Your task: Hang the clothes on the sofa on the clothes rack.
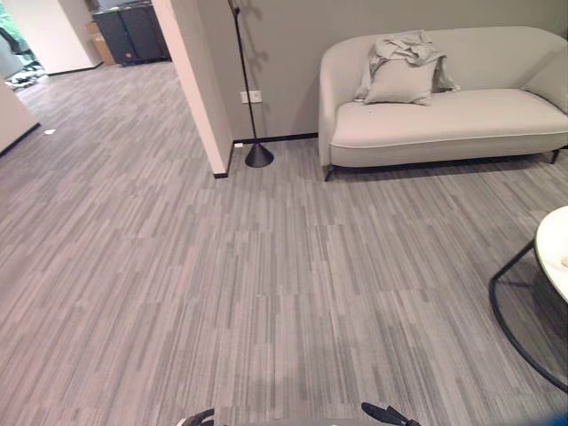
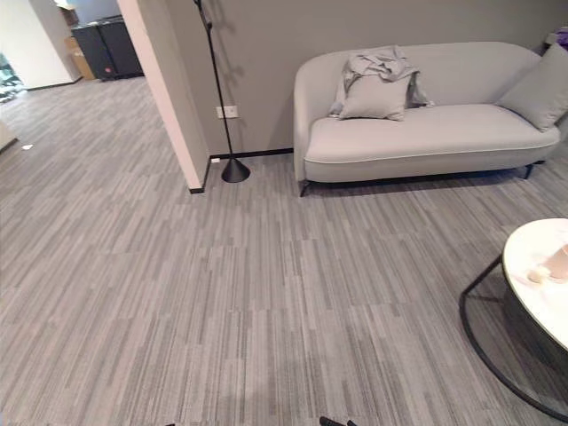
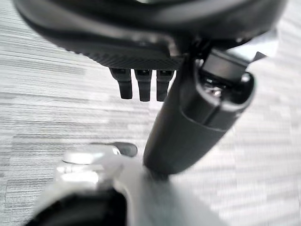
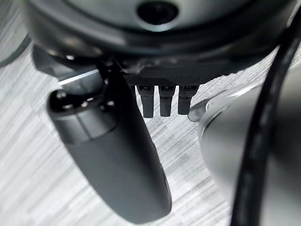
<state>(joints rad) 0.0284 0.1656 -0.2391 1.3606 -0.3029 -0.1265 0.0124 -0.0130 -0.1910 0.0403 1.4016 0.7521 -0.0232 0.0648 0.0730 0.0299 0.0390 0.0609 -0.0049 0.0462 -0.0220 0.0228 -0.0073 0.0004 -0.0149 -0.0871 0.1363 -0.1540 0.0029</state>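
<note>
Grey carpet ahead of you. Pole on cone base (image 1: 258,156) at left by wall corner; could be rack, can't tell. Grey clothes (image 1: 404,49) draped over cushion (image 1: 399,82) on sofa (image 1: 444,120), well away. Round table (image 2: 541,275) at right: likely snag on approach. Left hand (image 3: 141,84) and right hand (image 4: 162,101) empty, fingers straight, side by side.

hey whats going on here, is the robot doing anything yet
Not yet. The grey clothes lie crumpled over a cushion at the back of the sofa, across the carpet from the robot. The left hand and the right hand hang over the floor with straight fingers, holding nothing. A thin black pole on a cone base stands by the wall left of the sofa, and a round white table sits to the right.
</note>
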